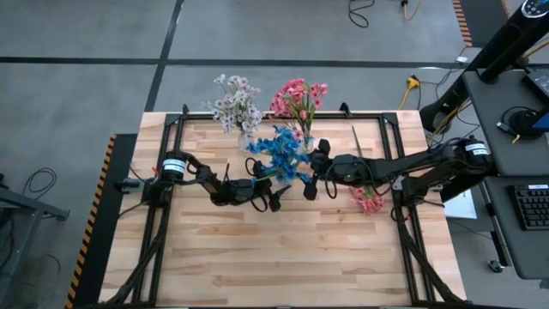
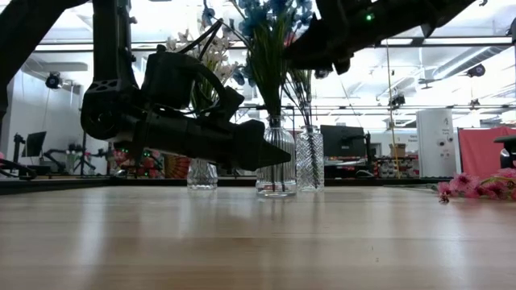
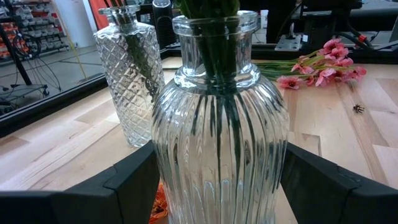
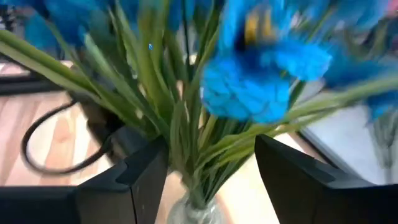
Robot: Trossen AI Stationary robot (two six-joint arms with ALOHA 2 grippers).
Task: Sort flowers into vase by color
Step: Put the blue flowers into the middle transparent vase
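Note:
Three glass vases stand at the table's far middle. One holds white flowers [image 1: 236, 107], a diamond-cut vase [image 3: 127, 74] holds pink flowers [image 1: 298, 96], and a ribbed vase [image 3: 221, 143] holds blue flowers [image 1: 279, 153]. My left gripper [image 1: 274, 200] is low at the ribbed vase, one finger on each side of its body. My right gripper [image 4: 211, 180] is open above that vase's neck, its fingers on either side of the blue flowers' green stems [image 4: 186, 143]. A loose pink spray [image 1: 369, 202] lies on the table to the right. My left gripper has the ribbed vase's wide body [image 3: 163, 180] between its two fingers [image 3: 127, 183], one on each side. The fingers come level, from the table's left. The vase stands upright with its base on the table.
The diamond-cut vase stands close behind the ribbed one, and the white-flower vase [image 2: 201, 173] is farther left. The loose pink spray [image 3: 317, 65] lies near the right arm. The near half of the wooden table [image 1: 283, 266] is bare. Black frame rails run along the table's edges.

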